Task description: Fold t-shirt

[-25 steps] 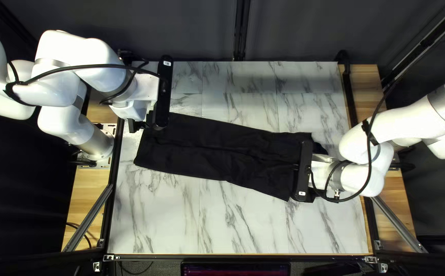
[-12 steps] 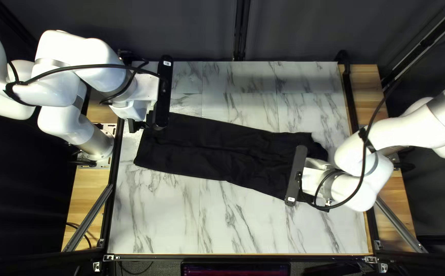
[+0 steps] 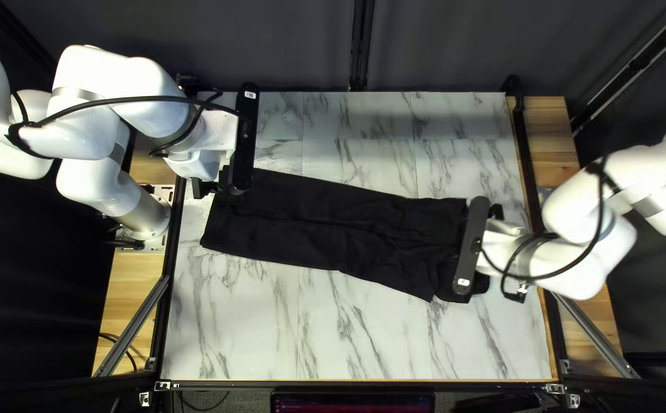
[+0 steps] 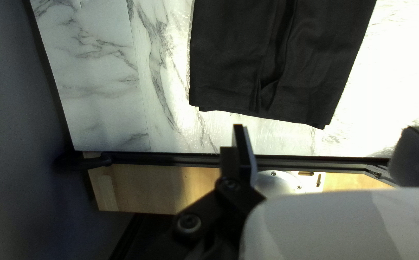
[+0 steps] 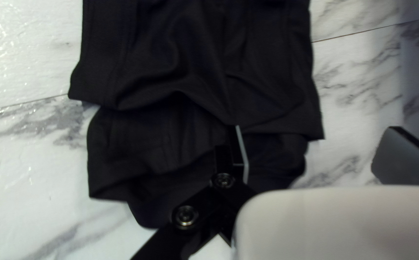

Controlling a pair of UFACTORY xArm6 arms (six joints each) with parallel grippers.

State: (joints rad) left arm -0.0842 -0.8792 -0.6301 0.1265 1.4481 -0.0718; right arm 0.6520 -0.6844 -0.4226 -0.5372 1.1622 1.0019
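Note:
Stretched across the table, the black t-shirt [image 3: 325, 222] lies as a long flat strip with a lengthwise crease. My left gripper [image 3: 214, 186] is over its left end in the top left view; in the left wrist view the left gripper [image 4: 324, 139] stands open, the straight end of the shirt [image 4: 277, 62] ahead of it. My right gripper [image 3: 506, 253] hangs at the shirt's other end. Seen in the right wrist view, the right gripper [image 5: 315, 137] is also open, one finger over rumpled, overlapping layers of the shirt [image 5: 156, 139], the other beside the cloth.
The marble-patterned tabletop [image 3: 363, 329] shows on the near and far sides of the shirt. Black rails [image 3: 166, 306] border the table, with wooden strips [image 3: 122, 306] outside them. A screen [image 3: 352, 401] stands beyond the near edge.
My right gripper moved toward the near edge and left, then back right and slightly farther from the near edge. The shirt's right end has shifted its rumpled layers. My left arm stayed still.

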